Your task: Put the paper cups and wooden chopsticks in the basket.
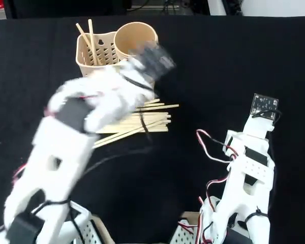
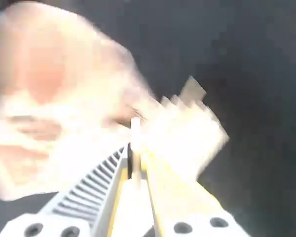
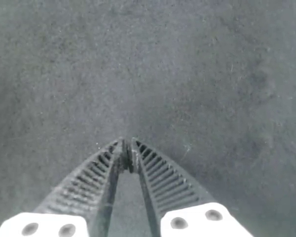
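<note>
The beige slotted basket [image 1: 97, 55] stands at the table's far side with two wooden chopsticks [image 1: 90, 38] upright in it. A paper cup [image 1: 135, 36] sits at its right side; whether inside or beside it, I cannot tell. Several more chopsticks [image 1: 145, 121] lie in a pile on the black cloth in front of the basket. My left gripper [image 1: 153, 58] moves fast, blurred, just in front of the cup. In the left wrist view this gripper [image 2: 135, 126] is shut on a pale chopstick [image 2: 135, 148]. My right gripper [image 3: 127, 148] is shut and holds nothing, over bare cloth at the right [image 1: 264, 105].
Black cloth [image 1: 218, 56] covers the whole table. Red, white and black cables [image 1: 213, 147] loop beside the right arm. Both arm bases stand at the near edge.
</note>
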You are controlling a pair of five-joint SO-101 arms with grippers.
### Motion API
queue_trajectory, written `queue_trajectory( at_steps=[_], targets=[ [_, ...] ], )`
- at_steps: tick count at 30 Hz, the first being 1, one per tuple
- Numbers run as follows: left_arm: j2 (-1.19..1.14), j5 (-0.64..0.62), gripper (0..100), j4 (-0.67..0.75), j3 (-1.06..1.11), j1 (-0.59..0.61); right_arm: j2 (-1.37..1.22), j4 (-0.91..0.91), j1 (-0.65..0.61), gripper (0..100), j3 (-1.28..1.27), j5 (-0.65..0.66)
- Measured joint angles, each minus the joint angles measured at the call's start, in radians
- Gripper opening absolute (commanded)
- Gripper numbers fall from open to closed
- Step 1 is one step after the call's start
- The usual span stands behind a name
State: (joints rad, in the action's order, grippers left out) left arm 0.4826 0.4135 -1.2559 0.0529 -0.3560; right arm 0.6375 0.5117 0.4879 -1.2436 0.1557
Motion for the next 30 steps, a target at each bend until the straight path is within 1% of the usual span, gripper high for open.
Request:
queue_trajectory(
  at_steps=[2, 5, 9, 13, 16, 21, 30],
  targets=[
    [0.043, -0.083, 3, 0.066, -0.048, 0.078, 0.0, 0.0, 0.0, 1.8, 0.0, 0.0],
    [0.072, -0.181, 3, 0.201, -0.095, 0.163, 0.0, 0.0, 0.0, 1.8, 0.0, 0.0],
    [0.075, -0.287, 3, 0.454, -0.101, 0.256, 0.0, 0.0, 0.0, 1.8, 0.0, 0.0],
    [0.051, -0.354, 3, 0.727, -0.101, 0.298, 0.0, 0.0, 0.0, 1.8, 0.0, 0.0],
    [0.023, -0.367, 3, 0.859, -0.101, 0.299, 0.0, 0.0, 0.0, 1.8, 0.0, 0.0],
    [-0.012, -0.37, 3, 0.918, -0.103, 0.299, 0.0, 0.0, 0.0, 1.8, 0.0, 0.0],
    [-0.218, -0.381, 3, 0.921, -0.109, 0.333, 0.0, 0.0, 0.0, 1.8, 0.0, 0.0]
  ],
)
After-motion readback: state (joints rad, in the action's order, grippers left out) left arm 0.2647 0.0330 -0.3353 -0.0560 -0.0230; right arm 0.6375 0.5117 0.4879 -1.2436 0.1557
